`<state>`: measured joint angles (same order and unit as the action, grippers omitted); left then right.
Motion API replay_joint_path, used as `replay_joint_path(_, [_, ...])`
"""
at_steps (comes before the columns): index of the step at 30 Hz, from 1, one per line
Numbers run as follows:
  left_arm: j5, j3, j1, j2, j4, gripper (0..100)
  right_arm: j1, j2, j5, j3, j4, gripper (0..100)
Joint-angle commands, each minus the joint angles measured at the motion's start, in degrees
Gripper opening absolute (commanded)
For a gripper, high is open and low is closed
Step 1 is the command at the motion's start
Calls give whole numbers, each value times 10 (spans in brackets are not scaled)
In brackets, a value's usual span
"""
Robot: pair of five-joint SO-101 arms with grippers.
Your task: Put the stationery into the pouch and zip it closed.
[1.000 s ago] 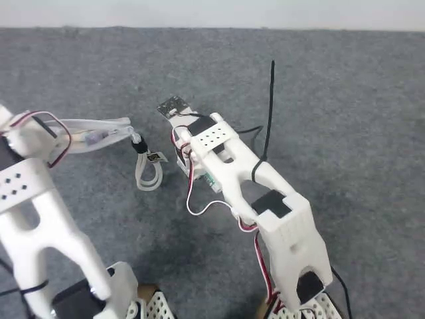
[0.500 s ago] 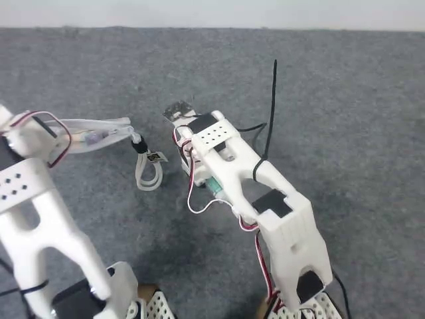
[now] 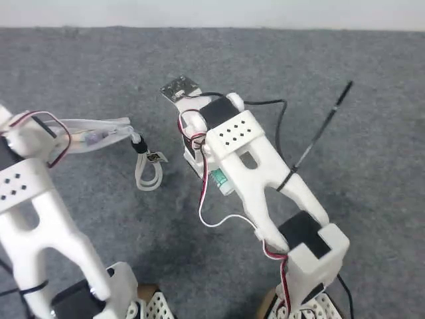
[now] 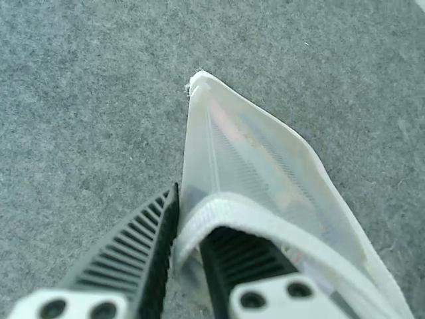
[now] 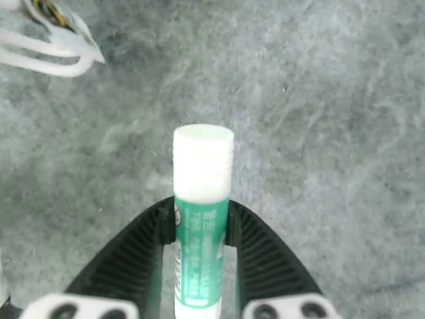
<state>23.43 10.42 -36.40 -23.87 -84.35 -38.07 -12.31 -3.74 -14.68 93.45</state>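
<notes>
The right gripper (image 5: 201, 209) pinches a green glue stick (image 5: 201, 179) between its jaws, the white cap pointing out over the grey carpeted table (image 3: 372, 166). Farther out and to its left, the left gripper (image 4: 189, 216) is clamped on the white-edged rim of the translucent pouch (image 4: 259, 166), with coloured items dimly visible inside. The pouch's white wrist strap (image 3: 147, 174) lies looped between the two arms.
</notes>
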Motion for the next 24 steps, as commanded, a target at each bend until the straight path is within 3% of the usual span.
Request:
replay_joint_path(1, [9,-12,13,-27,9,13,6,57,-1,-21,22,7])
replay_joint_path(11, [8,-15,92,-33,-24,13,15,103,3,-21,55,7])
replay_joint_path(15, [5,-6,132,-82,-36,13,38,122,76,-21,48,6])
replay_joint_path(24, [-27,98,193,-207,29,13,50,161,100,-19,53,6])
